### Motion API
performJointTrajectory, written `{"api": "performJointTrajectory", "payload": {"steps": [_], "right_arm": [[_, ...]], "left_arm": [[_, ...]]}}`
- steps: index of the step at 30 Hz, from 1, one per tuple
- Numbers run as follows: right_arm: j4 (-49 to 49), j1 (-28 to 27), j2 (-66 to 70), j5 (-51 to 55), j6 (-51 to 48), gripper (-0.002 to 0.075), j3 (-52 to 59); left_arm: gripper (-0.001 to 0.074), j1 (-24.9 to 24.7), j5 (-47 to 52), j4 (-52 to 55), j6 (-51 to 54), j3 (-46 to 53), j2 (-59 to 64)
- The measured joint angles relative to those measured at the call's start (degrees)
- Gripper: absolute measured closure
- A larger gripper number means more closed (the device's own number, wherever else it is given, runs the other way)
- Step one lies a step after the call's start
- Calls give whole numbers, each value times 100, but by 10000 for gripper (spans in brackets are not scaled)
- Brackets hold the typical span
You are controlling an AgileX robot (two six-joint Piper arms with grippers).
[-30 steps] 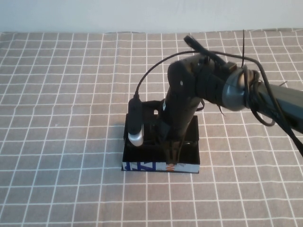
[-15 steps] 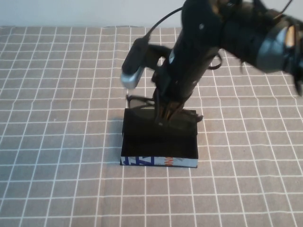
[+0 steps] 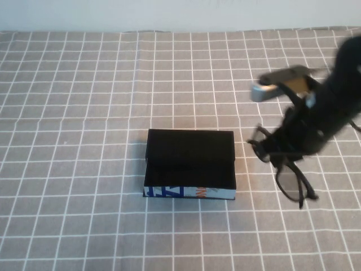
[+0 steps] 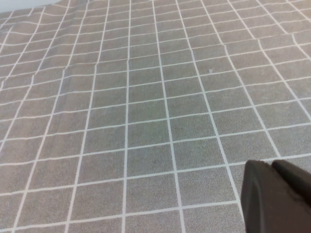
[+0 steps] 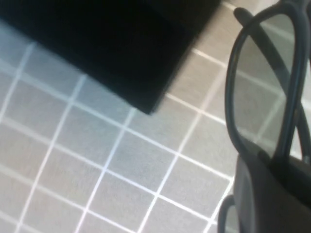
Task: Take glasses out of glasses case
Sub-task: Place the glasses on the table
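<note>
High view: a grey checked tablecloth (image 3: 73, 113) runs back to a pale wall (image 3: 169, 14). The right gripper (image 3: 285, 148) clamps the glasses (image 3: 289, 178), right of the open glasses case (image 3: 190, 165). The left gripper's (image 4: 277, 199) spread: closed.

Black glasses (image 3: 287, 169) between the right gripper's (image 3: 282, 148) black jaws; black case (image 3: 190, 164), front white with blue and orange print; grey white-gridded cloth (image 3: 84, 113) over the bench.

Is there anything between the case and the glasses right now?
Nothing but bare cloth, in the high view. The right end effector holds the glasses beside the case. The left end effector hovers over cloth elsewhere.
</note>
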Motion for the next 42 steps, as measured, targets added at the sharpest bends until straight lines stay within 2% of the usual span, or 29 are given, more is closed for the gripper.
{"api": "performJointTrajectory", "payload": {"steps": [7, 15, 17, 24, 27, 30, 36, 42], "right_arm": [[630, -262, -181, -1057, 720, 709, 1344], [876, -262, 74, -1361, 772, 700, 1493], [876, -262, 121, -1339, 772, 670, 1493], [844, -262, 179, -1308, 804, 468, 1493], [758, -262, 179, -1264, 809, 435, 1493], [706, -262, 151, -1108, 809, 465, 1493], [654, -262, -481, -643, 681, 689, 1534], [641, -262, -2001, -583, 540, 738, 2112]], "left_arm": [[739, 0, 0, 0, 0, 0, 0], [739, 0, 0, 0, 0, 0, 0], [739, 0, 0, 0, 0, 0, 0], [740, 0, 0, 0, 0, 0, 0], [739, 0, 0, 0, 0, 0, 0], [739, 0, 0, 0, 0, 0, 0], [739, 0, 0, 0, 0, 0, 0], [739, 0, 0, 0, 0, 0, 0]]}}
